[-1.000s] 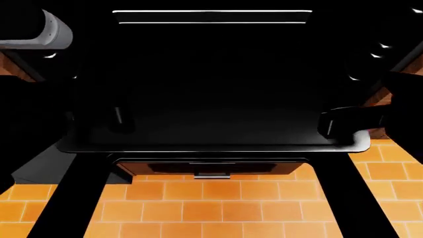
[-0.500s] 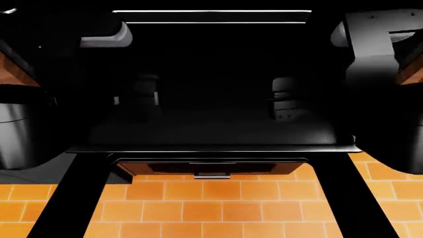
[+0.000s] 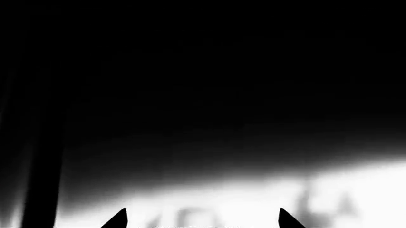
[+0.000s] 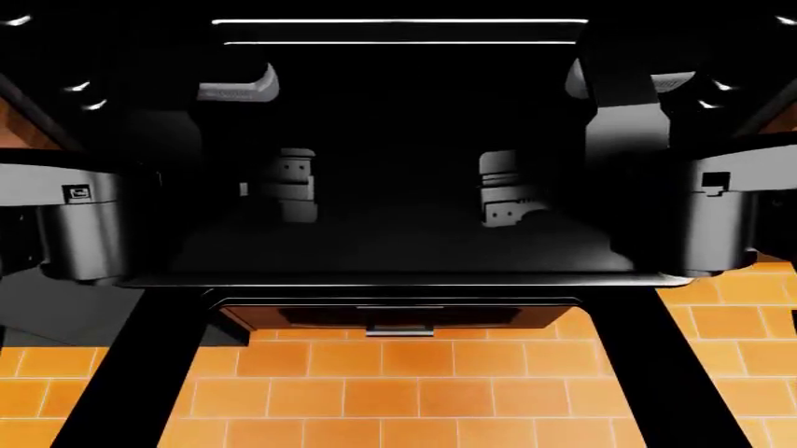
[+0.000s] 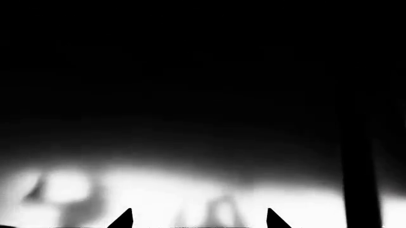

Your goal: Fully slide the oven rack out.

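Note:
The oven rack is a wide flat black shelf in the head view, with a thin bright front edge and pale silvery rear bars. It reaches out above the oven door. My left gripper and right gripper hover over the rack's middle, apart from each other, touching nothing that I can see. In the left wrist view my left gripper has its fingertips wide apart and empty. In the right wrist view my right gripper is the same. Both wrist views show only a blurred pale band and darkness.
A brown drawer front with a silver handle bar sits just below the rack's front edge. My bulky forearms flank the rack at left and right. Orange floor tiles lie in front, crossed by two dark bars.
Both arms have swung in from the sides toward the middle. The two grippers now show more plainly over the rack. The rack itself has not visibly moved.

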`<state>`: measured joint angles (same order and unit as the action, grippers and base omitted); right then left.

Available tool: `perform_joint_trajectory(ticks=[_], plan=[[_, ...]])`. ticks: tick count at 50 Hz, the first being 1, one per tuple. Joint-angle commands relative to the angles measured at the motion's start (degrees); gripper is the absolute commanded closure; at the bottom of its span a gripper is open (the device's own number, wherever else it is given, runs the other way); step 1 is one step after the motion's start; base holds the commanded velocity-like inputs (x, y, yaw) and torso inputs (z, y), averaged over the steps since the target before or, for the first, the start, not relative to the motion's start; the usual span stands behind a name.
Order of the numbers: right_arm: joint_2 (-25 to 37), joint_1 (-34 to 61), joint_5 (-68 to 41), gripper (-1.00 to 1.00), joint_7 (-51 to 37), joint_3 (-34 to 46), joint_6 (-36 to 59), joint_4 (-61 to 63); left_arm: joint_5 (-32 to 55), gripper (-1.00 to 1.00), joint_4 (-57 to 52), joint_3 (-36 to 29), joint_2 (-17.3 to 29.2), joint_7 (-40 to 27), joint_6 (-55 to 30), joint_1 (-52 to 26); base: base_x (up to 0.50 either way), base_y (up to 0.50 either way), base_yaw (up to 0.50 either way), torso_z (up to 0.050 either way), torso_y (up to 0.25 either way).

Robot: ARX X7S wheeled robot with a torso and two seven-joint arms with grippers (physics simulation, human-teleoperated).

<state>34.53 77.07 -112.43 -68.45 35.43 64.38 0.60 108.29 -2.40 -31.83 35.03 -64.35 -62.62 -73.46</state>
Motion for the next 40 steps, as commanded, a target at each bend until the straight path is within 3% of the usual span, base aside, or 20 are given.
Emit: perform_joint_trajectory(ticks=[1, 40], plan=[[-0.86, -0.34, 3.54, -1.00, 2.96, 1.94, 0.66, -3.73, -3.47, -1.00, 0.92, -1.32, -0.08, 1.64, 0.31, 1.75, 0.00, 0.00, 0.00, 0.000, 0.000], [2.88, -8.10, 9.54, -1.00, 7.49, 4.51, -0.85, -3.52, -8.74, -1.00, -1.85, -3.05, 2.31, 3.04, 4.38, 12.75, 0.00, 0.00, 0.00, 0.000, 0.000]])
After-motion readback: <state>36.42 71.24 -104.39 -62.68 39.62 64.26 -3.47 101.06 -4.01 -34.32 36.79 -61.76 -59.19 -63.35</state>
